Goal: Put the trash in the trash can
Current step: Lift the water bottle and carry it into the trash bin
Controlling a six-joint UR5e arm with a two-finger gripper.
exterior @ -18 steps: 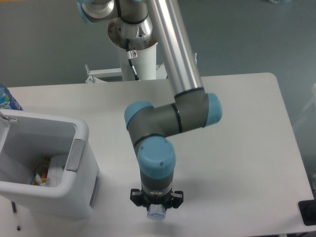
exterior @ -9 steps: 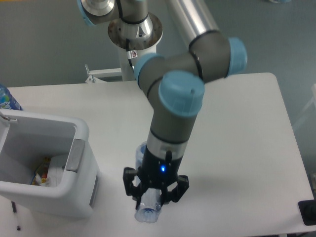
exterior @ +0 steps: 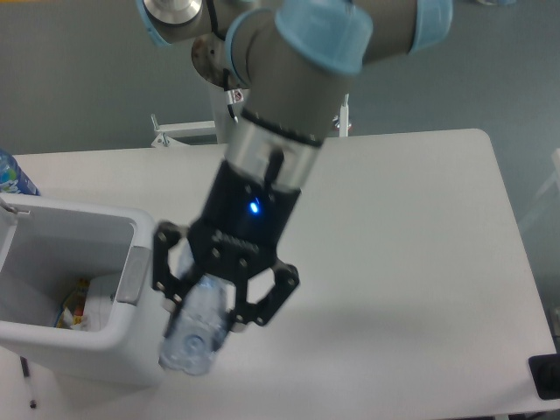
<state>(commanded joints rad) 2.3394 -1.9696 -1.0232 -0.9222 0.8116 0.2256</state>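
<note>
Hanging nearest the camera, the clear plastic bottle (exterior: 194,328) is filling the lower middle of the view, and we are gripping it in our gripper (exterior: 219,293), whose black fingers (exterior: 273,289) are closing on either side of its upper body. Its long axis is running steeply, base toward the lens and lower left; the cap end is hidden between the fingers, so we cannot tell its colour.

What the coming move turns on is this: the white trash can (exterior: 131,350) is lying to the left of the bottle, and the bottle's base is overlapping the can's right wall, by the grey handle plate (exterior: 133,274). We are judging that the bottle is still outside the opening, so the carry needs to keep going leftward over the rim before any release; letting go here could drop it onto the rim or the white table (exterior: 420,227).

Inside the can we are seeing some crumpled wrappers (exterior: 77,308), though we cannot pick out a plastic bag among them. Farther back, the table is stretching away to the robot base (exterior: 245,105), and a blue-labelled object (exterior: 12,175) is peeking in at the left edge on the white table.
</note>
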